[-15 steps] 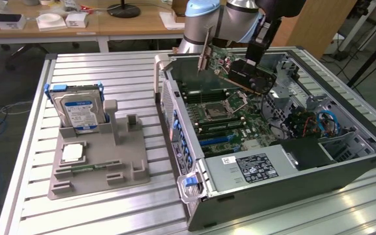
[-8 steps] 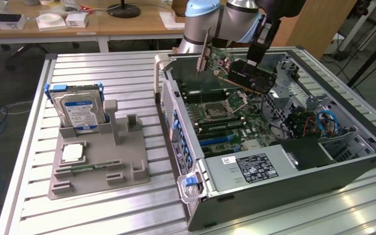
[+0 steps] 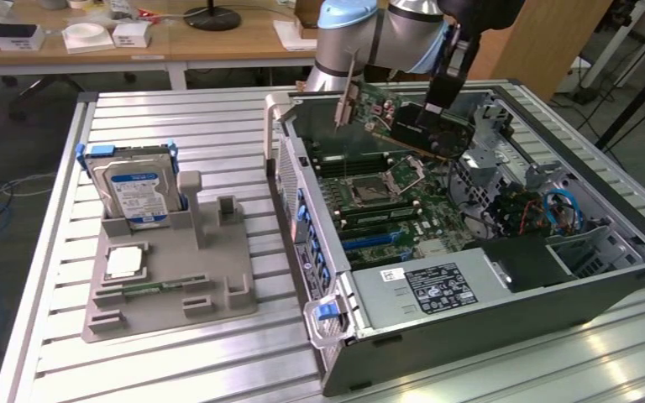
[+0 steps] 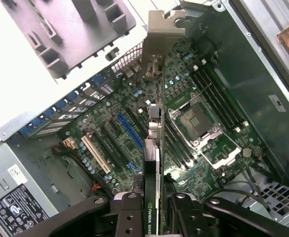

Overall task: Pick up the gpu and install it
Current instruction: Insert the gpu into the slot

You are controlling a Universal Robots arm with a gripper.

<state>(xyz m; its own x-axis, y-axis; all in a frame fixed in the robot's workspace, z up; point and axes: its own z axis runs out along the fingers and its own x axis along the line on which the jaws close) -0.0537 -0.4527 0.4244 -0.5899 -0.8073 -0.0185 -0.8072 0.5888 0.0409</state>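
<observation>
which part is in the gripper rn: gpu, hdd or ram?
The gpu: green card with silver bracket, clamped in the gripper above the open case. The hard drive stands in the grey fixture; the RAM stick lies there too.

Green gpu [image 3: 401, 122], tilted, aloft over motherboard [image 3: 381, 191]

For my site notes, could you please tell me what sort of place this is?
Probably a robotics lab: a robot arm holds the gpu over an open computer case on a slatted aluminium table, with cluttered wooden desks behind.
</observation>
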